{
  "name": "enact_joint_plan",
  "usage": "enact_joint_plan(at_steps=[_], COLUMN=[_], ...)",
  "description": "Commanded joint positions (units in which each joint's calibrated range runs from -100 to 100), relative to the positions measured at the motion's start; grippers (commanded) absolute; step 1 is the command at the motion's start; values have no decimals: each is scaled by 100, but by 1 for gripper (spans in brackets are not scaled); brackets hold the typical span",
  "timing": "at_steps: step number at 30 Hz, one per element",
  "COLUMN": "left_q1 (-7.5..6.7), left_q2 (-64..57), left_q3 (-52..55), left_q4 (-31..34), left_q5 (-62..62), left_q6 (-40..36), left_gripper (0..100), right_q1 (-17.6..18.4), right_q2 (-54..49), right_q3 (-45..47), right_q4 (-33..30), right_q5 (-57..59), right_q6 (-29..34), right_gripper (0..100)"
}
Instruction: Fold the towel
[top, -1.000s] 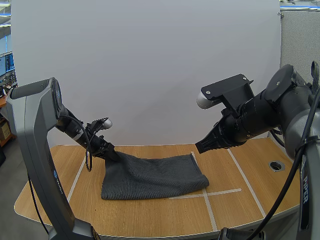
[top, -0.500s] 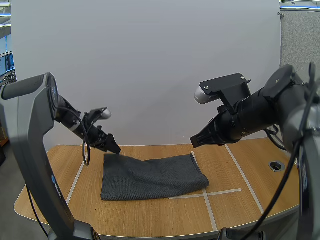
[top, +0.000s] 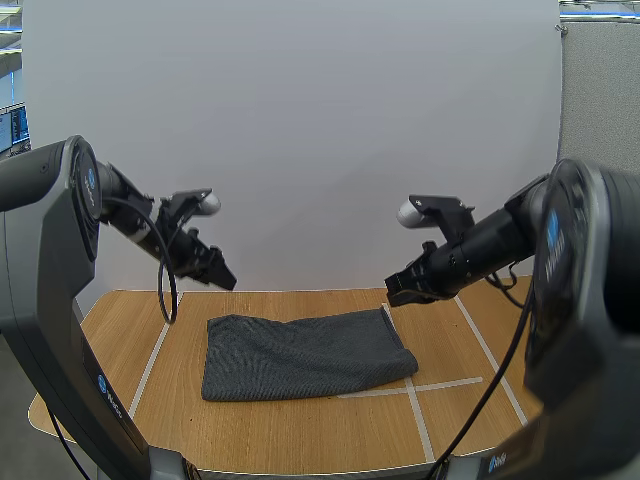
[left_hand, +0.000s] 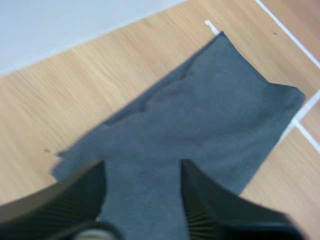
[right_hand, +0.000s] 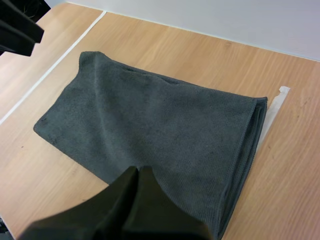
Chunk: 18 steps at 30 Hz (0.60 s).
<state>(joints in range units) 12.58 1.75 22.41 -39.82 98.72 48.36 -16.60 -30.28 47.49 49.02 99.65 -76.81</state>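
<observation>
A dark grey towel (top: 305, 355) lies folded flat on the wooden table (top: 300, 430), its doubled edge toward the right (right_hand: 252, 130). My left gripper (top: 222, 276) hovers open above the towel's far left corner, its two ribbed fingers (left_hand: 75, 195) apart with the towel (left_hand: 200, 115) seen between them and nothing held. My right gripper (top: 394, 294) hangs shut and empty above the towel's far right corner, its fingers (right_hand: 135, 200) together as one dark wedge over the cloth (right_hand: 160, 125).
White tape lines (top: 420, 385) mark out sections on the table, and the towel's right edge lies near one (right_hand: 274, 107). A round cable hole (top: 552, 331) sits at the table's right end. Bare wood lies in front of the towel.
My left gripper let go of the towel's far left corner and rose away; the corner dropped flat. My right arm drew back and down, away from the camera.
</observation>
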Motion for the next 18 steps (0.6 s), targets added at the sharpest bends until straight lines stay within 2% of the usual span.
enact_joint_plan(at_steps=[1,3,8,11,18], left_q1=[-1,-1,-1,-1,-1], left_q2=[-30,-30,-30,-5,289], left_q3=[946,1159,1674,1916,2165], left_q4=[-250,-316,-335,-349,-463], left_q5=[128,128,128,128,-564], left_q6=[211,303,313,394,593], left_gripper=[22,0,0,0,0], right_q1=[296,472,983,1159,1184], right_q2=[1507,1787,2295,2613,3341], right_q3=[-29,-29,-38,-74,-719], right_q4=[316,316,293,388,526], right_q5=[-862,-1373,-3162,-4041,-4030], right_q6=[-836,-857,-873,-967,-967], right_gripper=[0,0,0,0,0])
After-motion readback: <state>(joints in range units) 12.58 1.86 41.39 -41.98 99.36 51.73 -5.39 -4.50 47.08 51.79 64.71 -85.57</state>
